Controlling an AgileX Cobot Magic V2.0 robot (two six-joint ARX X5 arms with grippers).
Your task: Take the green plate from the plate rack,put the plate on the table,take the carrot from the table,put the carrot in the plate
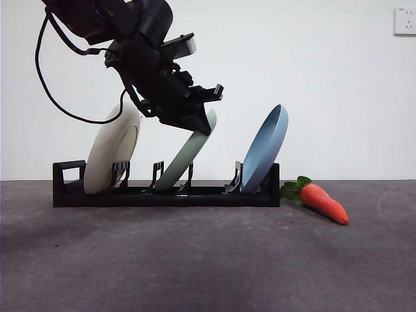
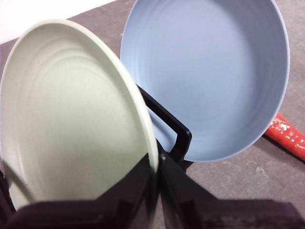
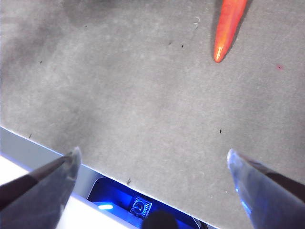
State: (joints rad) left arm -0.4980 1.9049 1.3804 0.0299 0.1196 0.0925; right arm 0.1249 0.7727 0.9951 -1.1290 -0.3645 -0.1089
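**Green plate gripped at its rim, seated in the rack**

The green plate (image 1: 185, 159) leans in the middle slot of the plate rack (image 1: 166, 194), its lower edge down between the dividers. The left gripper (image 1: 203, 117) comes down from the upper left of the front view, and its jaws are closed on the plate's upper rim (the left wrist view shows the green plate (image 2: 71, 114) pinched by the rim between them, at the left gripper (image 2: 157, 176)). A cream-white plate (image 1: 112, 151) stands in the slot at the handle end, and a blue plate (image 1: 265, 148) in the slot at the far end; the blue plate (image 2: 209, 76) stands to the right of the green one. The carrot (image 1: 322, 201) lies on the desk (image 1: 208, 260) just beside the rack's blue-plate end, leaves towards the rack. The right gripper (image 3: 152, 167) hangs over bare desk with jaws wide apart, the carrot (image 3: 228, 28) well ahead of it.
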